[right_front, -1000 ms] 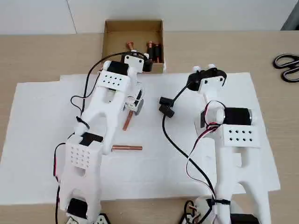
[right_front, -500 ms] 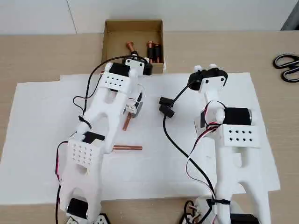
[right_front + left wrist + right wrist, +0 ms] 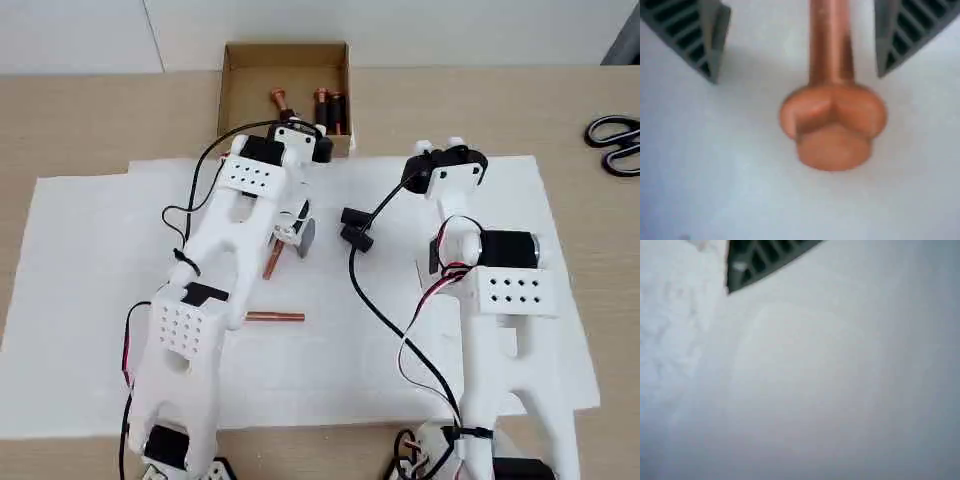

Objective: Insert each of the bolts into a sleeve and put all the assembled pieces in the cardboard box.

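Note:
A copper bolt lies on the white sheet, its flanged head towards the left wrist camera. My left gripper is open and straddles the shaft, with a dark finger on each side and clear gaps to the bolt. From above, the left gripper hangs over the upper end of that bolt. A second bolt lies flat nearer the arm bases. The cardboard box at the back holds bolts in dark sleeves. My right gripper hovers over bare sheet at centre right.
A white paper sheet covers the middle of the wooden table. Black scissors lie at the far right edge. A small black unit on a cable hangs between the arms. One dark fingertip shows over white sheet in the right wrist view.
The left arm has shifted slightly right and towards the front, bringing its gripper lower over the bolt. The right arm has not moved.

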You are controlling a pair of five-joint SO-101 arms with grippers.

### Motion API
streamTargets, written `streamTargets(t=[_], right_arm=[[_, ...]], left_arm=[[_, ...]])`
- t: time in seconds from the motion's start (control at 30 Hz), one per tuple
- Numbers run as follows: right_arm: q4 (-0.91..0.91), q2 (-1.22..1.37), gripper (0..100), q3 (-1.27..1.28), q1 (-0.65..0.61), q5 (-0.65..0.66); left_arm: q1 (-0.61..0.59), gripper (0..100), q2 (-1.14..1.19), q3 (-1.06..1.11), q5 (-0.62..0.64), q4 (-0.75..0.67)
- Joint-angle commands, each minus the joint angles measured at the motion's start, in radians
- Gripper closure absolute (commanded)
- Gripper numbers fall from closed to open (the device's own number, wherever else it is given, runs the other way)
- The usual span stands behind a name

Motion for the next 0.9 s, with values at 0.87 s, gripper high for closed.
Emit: streamTargets(t=[0.87], right_arm=[[0.01, -0.03, 67.7, -0.008, 0.004, -0.014]], left_arm=[[0.002, 99, 0.003, -0.205, 0.064, 0.089]])
